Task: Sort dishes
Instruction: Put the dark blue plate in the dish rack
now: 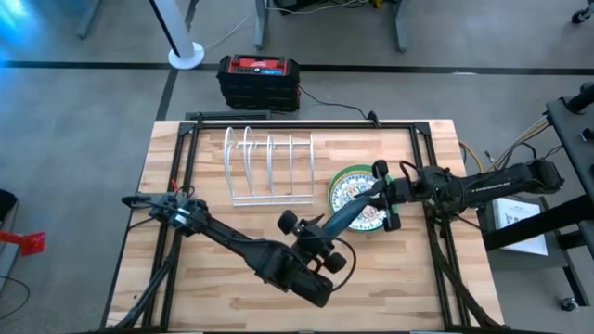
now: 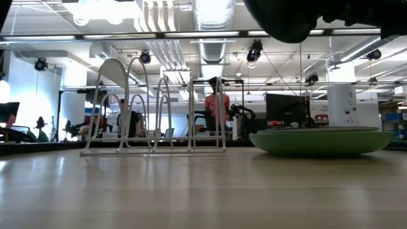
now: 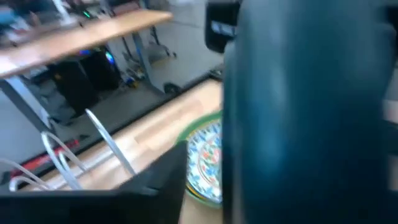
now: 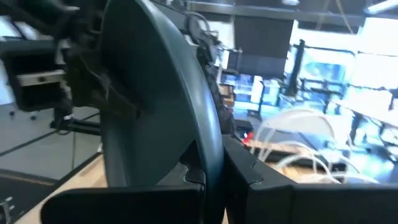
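Note:
A dark teal plate (image 1: 351,210) stands on edge in the air above a stack of plates right of the table's centre. The stack's top plate is white with a floral pattern (image 1: 347,191), and a light green plate (image 2: 321,141) is at the bottom. My right gripper (image 1: 382,197) is shut on the teal plate's right-hand rim. My left gripper (image 1: 316,232) is at the plate's opposite, near-left rim. In the left wrist view one finger (image 3: 155,186) stands apart from the plate's face (image 3: 305,112), and the other finger is hidden behind the plate. My right gripper pinches the teal plate's rim (image 4: 208,158) between its two fingers, one on each face. The fingers come about level from the table's right side. The plate stands on edge, lifted clear above the stack.
A white wire rack (image 1: 269,167) stands left of the stack toward the far edge, with no plates in its slots; it also shows in the low view (image 2: 152,114). A red and black box (image 1: 259,79) sits on the floor beyond the table. Bare wood lies to the near and left sides.

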`<state>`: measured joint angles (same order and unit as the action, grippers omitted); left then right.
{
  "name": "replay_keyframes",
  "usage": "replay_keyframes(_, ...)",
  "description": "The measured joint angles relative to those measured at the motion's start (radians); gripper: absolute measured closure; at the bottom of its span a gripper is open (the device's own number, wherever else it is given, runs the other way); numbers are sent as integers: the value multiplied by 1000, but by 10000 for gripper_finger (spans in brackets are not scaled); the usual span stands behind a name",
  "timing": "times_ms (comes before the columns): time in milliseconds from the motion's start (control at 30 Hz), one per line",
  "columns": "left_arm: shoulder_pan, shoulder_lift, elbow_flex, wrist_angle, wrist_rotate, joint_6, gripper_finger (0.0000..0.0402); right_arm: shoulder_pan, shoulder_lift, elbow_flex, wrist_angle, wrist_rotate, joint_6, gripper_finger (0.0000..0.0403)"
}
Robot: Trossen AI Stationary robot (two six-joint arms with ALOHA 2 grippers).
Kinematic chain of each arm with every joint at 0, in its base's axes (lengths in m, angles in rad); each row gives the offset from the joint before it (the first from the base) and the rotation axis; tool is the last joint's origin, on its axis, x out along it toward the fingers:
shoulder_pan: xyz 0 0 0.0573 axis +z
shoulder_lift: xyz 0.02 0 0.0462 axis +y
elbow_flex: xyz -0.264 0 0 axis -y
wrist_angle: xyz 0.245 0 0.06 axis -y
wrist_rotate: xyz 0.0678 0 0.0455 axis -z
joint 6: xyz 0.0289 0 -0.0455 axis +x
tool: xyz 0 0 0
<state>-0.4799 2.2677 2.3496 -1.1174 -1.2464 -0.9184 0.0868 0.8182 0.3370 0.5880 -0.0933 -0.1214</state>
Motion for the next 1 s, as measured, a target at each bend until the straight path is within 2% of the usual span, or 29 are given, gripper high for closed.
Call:
replay_keyframes(100, -2, 0, -1, 4, -54, -12, 366, 2, 10, 0, -1, 22, 13, 375)
replay_keyframes(133, -3, 0, -1, 0, -63, -20, 378, 2, 10, 0, 1, 23, 22, 365)
replay_keyframes(300, -4, 0, -3, 7, -103, -55, 380, 2, 7, 0, -9, 52, 55, 319)
replay_keyframes(433, -4, 0, -8, -26, -145, -73, 380, 0, -37, 0, -36, 200, 130, 294)
replay_keyframes(567, 2, 0, -8, -76, -164, -121, 380, 1, -123, 0, -181, 344, 158, 269)
replay_keyframes(733, 16, 0, -11, -194, -193, -221, 380, -3, -239, -1, -365, 424, 279, 241)
replay_keyframes(1000, 35, -19, 4, -356, -286, -318, 380, -2, -367, -1, -620, 425, 467, 231)
